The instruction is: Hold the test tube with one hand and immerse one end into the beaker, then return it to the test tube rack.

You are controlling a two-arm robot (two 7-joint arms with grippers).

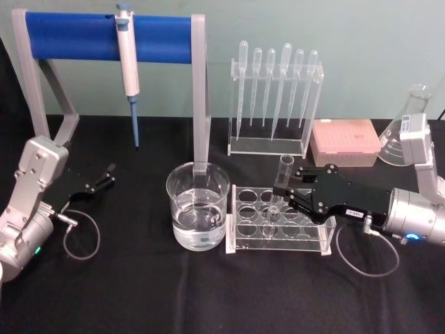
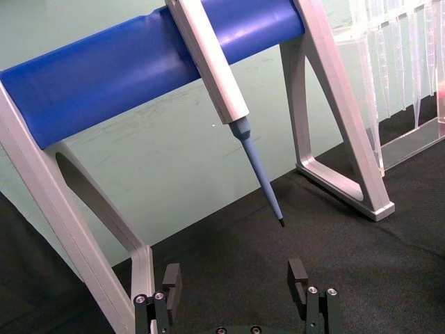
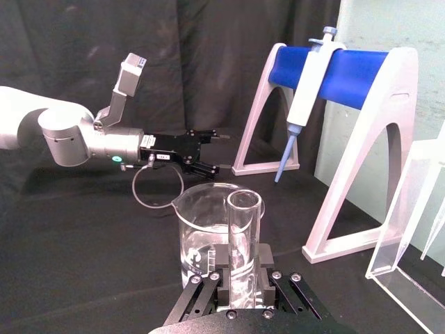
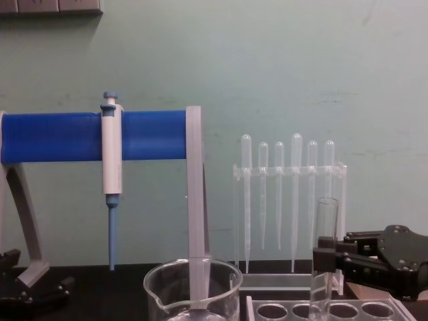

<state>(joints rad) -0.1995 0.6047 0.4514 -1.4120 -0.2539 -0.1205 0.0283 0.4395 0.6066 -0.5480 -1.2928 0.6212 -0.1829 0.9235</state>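
The test tube (image 1: 284, 174) stands upright with its lower end in a hole of the clear rack (image 1: 278, 226), just right of the beaker (image 1: 198, 205), which holds water. My right gripper (image 1: 286, 188) reaches in from the right and is shut on the tube's middle. In the right wrist view the tube (image 3: 244, 229) rises between the fingers (image 3: 221, 268), with the beaker (image 3: 208, 236) just behind it. The chest view shows the tube (image 4: 326, 227) held by the right gripper (image 4: 326, 257), and the beaker (image 4: 192, 291) to its left. My left gripper (image 1: 104, 177) rests open at the far left, its fingers (image 2: 172, 282) spread.
A blue-barred stand (image 1: 104, 31) holding a blue-tipped pipette (image 1: 127, 69) spans the back left, one leg standing right behind the beaker. A rack of plastic pipettes (image 1: 274, 97), a pink tip box (image 1: 345, 142) and a glass flask (image 1: 407, 132) line the back right.
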